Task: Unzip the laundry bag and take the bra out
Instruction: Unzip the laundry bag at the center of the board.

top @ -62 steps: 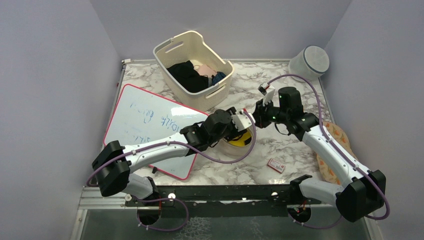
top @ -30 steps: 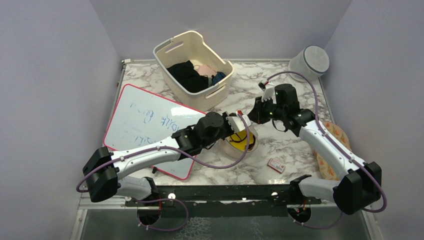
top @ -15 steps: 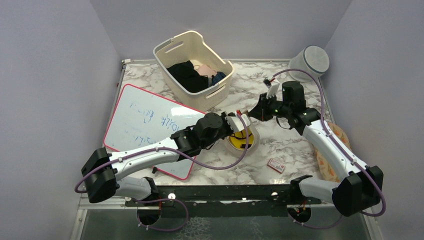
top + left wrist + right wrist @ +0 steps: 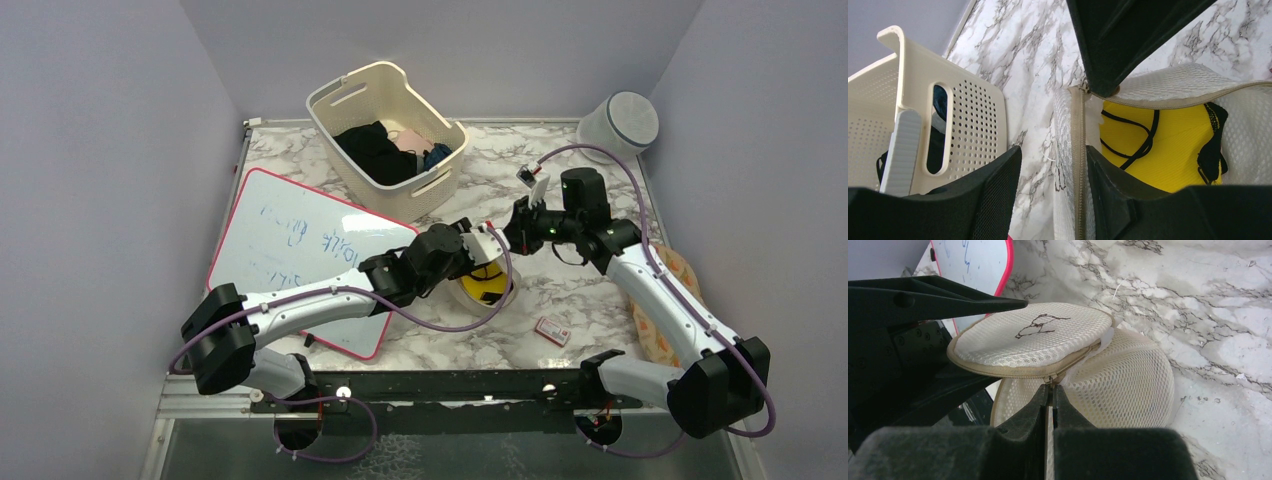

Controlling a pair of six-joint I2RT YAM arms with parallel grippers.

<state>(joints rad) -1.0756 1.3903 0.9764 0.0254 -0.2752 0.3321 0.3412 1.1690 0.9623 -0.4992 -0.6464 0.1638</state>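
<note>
The cream mesh laundry bag [image 4: 503, 290] sits mid-table with its zip undone and its lid [image 4: 1033, 337], printed with a dark bra outline, lifted off the body [image 4: 1123, 385]. A yellow bra [image 4: 1168, 150] with black straps lies inside, also seen from above [image 4: 487, 284]. My right gripper [image 4: 1050, 388] is shut on the zipper pull [image 4: 1050, 380] at the lid's edge. My left gripper [image 4: 1054, 152] is open, its fingers straddling the bag's wall and zipper tape [image 4: 1079, 165]. From above, the left gripper [image 4: 483, 250] and right gripper [image 4: 520, 225] meet over the bag.
A cream slotted basket [image 4: 440, 175] with dark clothes stands behind the bag, close to my left fingers [image 4: 993, 200]. A red-framed whiteboard [image 4: 300, 250] lies at the left. A white-grey cylinder [image 4: 620, 125] stands at the far right, a small red-white box [image 4: 553, 330] in front, a round woven mat [image 4: 668, 295] at the right edge.
My left arm has lowered slightly, bringing its open fingers onto the bag's rim. My right wrist has shifted slightly and still holds the zipper pull.
</note>
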